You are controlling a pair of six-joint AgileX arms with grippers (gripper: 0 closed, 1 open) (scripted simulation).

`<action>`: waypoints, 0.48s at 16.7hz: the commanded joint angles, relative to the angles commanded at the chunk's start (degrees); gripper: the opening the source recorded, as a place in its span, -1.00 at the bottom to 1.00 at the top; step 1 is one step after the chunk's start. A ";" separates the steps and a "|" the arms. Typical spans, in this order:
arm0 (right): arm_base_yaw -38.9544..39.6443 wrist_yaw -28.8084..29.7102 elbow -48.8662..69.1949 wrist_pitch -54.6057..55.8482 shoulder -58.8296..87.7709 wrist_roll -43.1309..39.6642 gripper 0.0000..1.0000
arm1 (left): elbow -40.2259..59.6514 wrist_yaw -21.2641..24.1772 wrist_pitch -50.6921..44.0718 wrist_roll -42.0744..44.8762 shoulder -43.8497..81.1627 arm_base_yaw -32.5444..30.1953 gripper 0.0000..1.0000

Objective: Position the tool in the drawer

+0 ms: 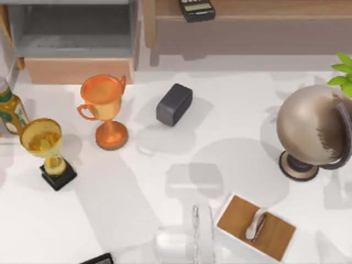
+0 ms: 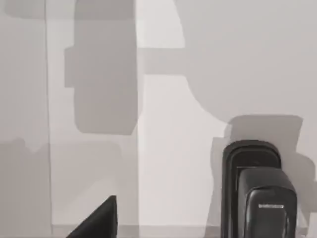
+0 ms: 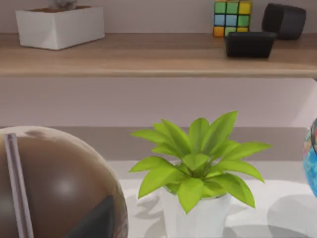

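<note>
The tool, a slim black stapler [image 2: 257,193], lies on the white table, seen end-on in the left wrist view. A dark part of my left gripper [image 2: 99,220] shows close by it, apart from it and holding nothing. From above, the stapler's black end [image 1: 98,258] sits at the table's front edge, left of the middle. The drawer [image 1: 74,33] stands open at the back left, with a grey floor and a tan front panel [image 1: 77,70], and nothing lies in it. My right gripper [image 3: 96,220] hangs by the brown globe [image 3: 54,183], facing the plant [image 3: 198,163].
An orange trophy [image 1: 105,110], a gold trophy [image 1: 47,151] and a bottle [image 1: 10,110] stand between the stapler and the drawer. A dark grey block [image 1: 174,104] lies mid-table. The globe [image 1: 311,129], a tissue box [image 1: 256,226] and the shelf [image 1: 258,11] with a keypad device [image 1: 196,8] fill the right.
</note>
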 joint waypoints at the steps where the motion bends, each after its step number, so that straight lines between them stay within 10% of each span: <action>1: 0.00 0.00 0.00 0.00 0.00 0.00 1.00 | -1.39 1.29 3.71 0.43 -2.26 0.84 1.00; 8: 0.00 0.00 0.00 0.00 0.00 0.00 1.00 | -15.87 10.88 43.64 6.05 -11.00 12.88 1.00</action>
